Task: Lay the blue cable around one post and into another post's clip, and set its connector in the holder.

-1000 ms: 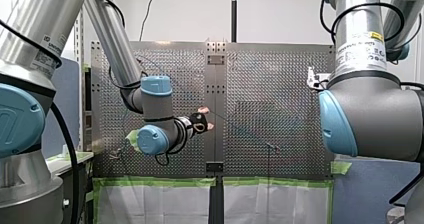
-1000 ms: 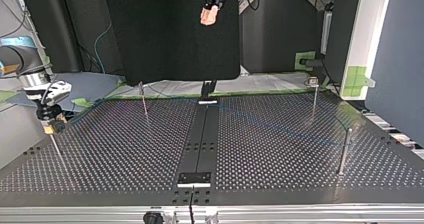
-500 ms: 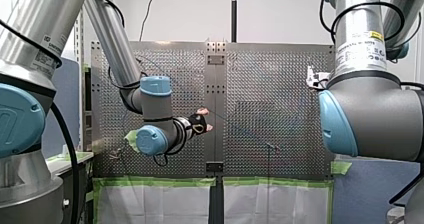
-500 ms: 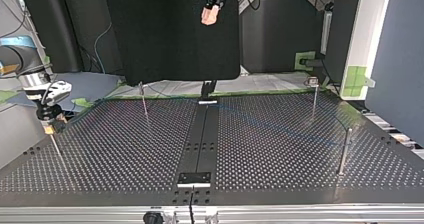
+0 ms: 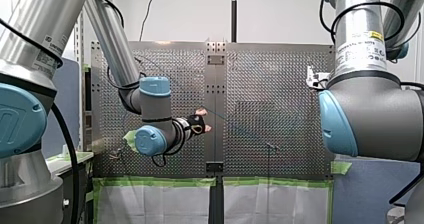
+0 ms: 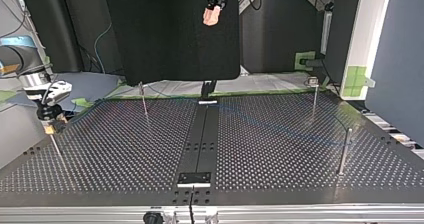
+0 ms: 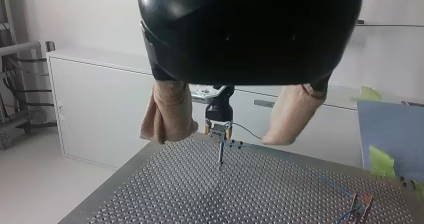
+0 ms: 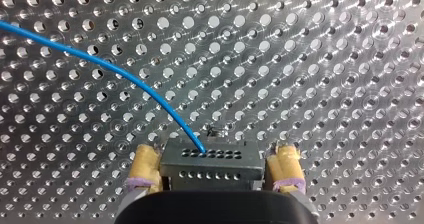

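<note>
Right wrist view shows the right arm's fingers (image 8: 145, 166) clamped on the dark connector (image 8: 212, 156), its long axis spanning pad to pad, the blue cable (image 8: 107, 66) leaving its front face and curving away over the counter (image 8: 325, 59), while the left arm's fingers (image 7: 167, 115), well apart, hang spread and empty.

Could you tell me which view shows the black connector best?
Right wrist view: the black rectangular connector sits between my right gripper's yellow pads, thin blue cable entering it. Top and left wrist views show a distant speck; front view hides it.
</note>
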Controlling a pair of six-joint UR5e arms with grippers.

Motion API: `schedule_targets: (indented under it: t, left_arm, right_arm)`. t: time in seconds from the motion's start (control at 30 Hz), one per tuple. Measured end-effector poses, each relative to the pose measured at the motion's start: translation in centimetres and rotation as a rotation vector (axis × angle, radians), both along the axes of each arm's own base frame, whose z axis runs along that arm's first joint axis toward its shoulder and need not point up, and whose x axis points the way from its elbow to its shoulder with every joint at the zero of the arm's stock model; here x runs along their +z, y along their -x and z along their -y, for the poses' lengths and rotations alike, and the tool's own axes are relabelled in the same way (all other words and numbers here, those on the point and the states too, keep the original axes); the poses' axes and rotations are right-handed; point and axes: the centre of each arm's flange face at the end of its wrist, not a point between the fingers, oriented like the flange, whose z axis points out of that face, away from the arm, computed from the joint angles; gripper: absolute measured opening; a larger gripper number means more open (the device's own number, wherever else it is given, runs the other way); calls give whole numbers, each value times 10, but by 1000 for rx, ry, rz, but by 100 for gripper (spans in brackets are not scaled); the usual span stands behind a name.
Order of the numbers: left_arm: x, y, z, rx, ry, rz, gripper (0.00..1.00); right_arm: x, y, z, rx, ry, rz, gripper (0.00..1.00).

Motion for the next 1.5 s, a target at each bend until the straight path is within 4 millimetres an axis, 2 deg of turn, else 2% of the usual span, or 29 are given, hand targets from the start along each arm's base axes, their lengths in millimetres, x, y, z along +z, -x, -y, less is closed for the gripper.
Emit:
schedule_targets:
  t: [0.63, 1.5]
  left_arm:
    - [-5, 4, -10, 6, -5, -8, 100]
    - [-5, 3, -11, 9, -4, -8, 100]
  right_arm:
    - [-2, 1, 1, -13, -6, 3, 95]
    - [-3, 7, 2, -75, -12, -9, 95]
